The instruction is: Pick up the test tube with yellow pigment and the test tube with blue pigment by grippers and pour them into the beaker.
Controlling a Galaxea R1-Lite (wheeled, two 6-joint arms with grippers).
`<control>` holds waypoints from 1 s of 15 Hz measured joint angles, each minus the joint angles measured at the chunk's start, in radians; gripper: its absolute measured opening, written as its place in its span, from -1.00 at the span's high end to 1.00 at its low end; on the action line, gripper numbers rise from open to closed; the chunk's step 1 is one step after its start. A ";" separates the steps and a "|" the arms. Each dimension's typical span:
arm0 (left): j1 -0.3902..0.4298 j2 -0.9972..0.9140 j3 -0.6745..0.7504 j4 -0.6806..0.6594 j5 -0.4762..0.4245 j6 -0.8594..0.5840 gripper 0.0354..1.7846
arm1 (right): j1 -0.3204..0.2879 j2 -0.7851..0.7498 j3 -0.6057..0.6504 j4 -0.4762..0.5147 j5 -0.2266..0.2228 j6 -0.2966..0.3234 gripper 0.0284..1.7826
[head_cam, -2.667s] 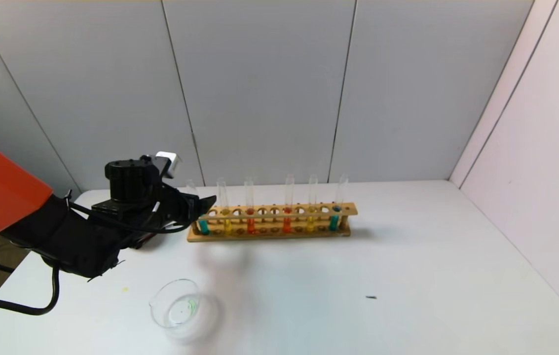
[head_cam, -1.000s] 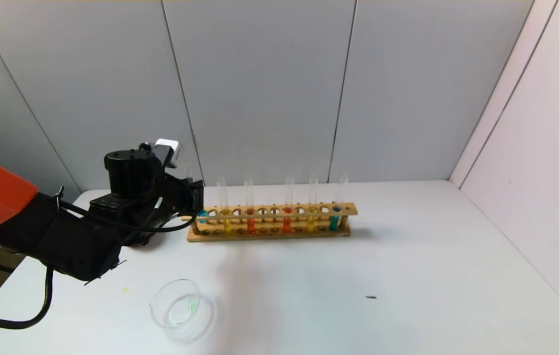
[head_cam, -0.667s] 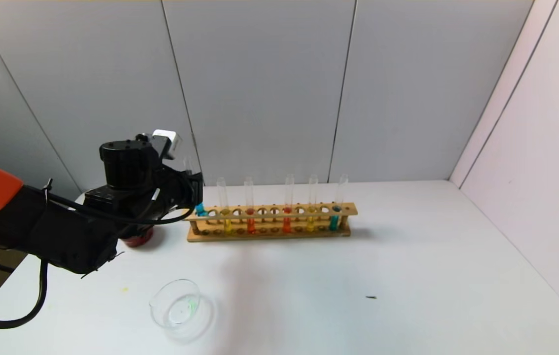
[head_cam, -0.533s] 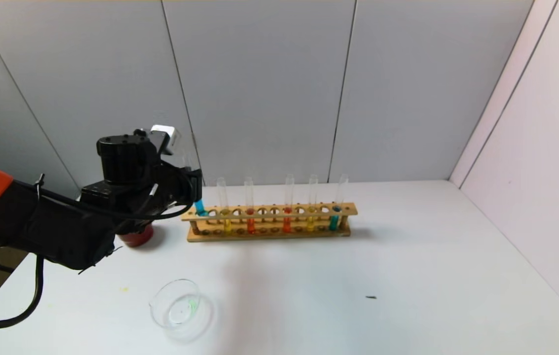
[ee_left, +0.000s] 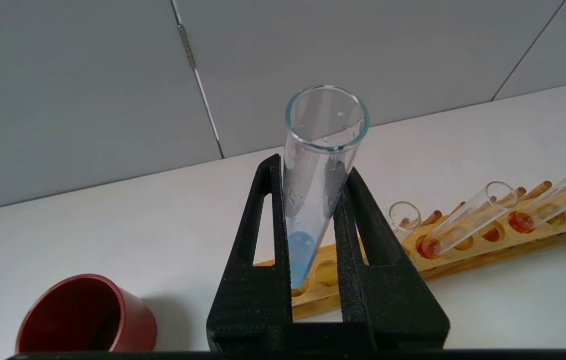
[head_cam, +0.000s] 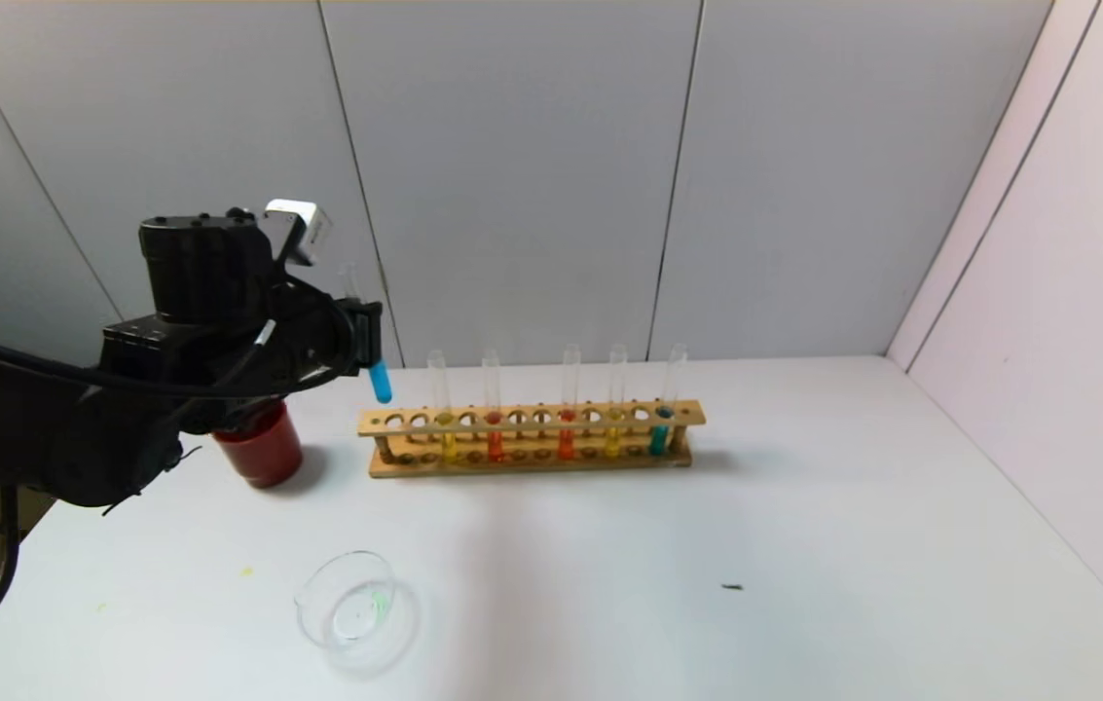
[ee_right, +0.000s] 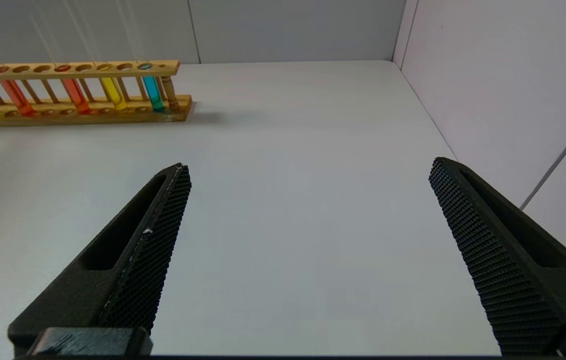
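Observation:
My left gripper [head_cam: 368, 331] is shut on a test tube with blue pigment [head_cam: 379, 382] and holds it above and left of the wooden rack [head_cam: 532, 440]. In the left wrist view the gripper [ee_left: 312, 175] pinches the clear tube [ee_left: 320, 150], blue liquid at its bottom. Two test tubes with yellow pigment [head_cam: 447, 443] [head_cam: 612, 438] and a second blue tube [head_cam: 660, 433] stand in the rack. The beaker [head_cam: 347, 599] sits on the table near the front left. My right gripper [ee_right: 307, 170] is open and empty over bare table; it is out of the head view.
A dark red cup [head_cam: 259, 446] stands left of the rack, under my left arm. Two tubes with orange-red liquid [head_cam: 495, 443] [head_cam: 567, 440] stand in the rack. A small dark speck [head_cam: 732, 587] lies on the white table. Walls close the back and right.
My left gripper closed on the leftmost blue tube and lifted it up and left, clear out of the rack. The red cup has come into view.

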 joint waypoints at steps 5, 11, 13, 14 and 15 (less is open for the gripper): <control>0.001 -0.163 0.009 0.252 0.013 0.066 0.69 | 0.000 0.000 0.000 0.000 0.000 0.000 -0.96; 0.060 -0.386 0.141 0.454 0.016 0.306 0.69 | 0.000 0.000 0.000 0.000 0.000 0.000 -0.96; 0.086 -0.434 0.170 0.501 0.017 0.381 0.69 | 0.000 0.000 0.000 0.000 0.000 0.000 -0.96; 0.091 -0.451 0.177 0.529 0.018 0.393 0.69 | 0.000 0.000 0.000 0.000 0.000 0.000 -0.96; 0.094 -0.467 0.185 0.556 0.019 0.399 0.69 | 0.000 0.000 0.000 0.000 0.000 0.000 -0.96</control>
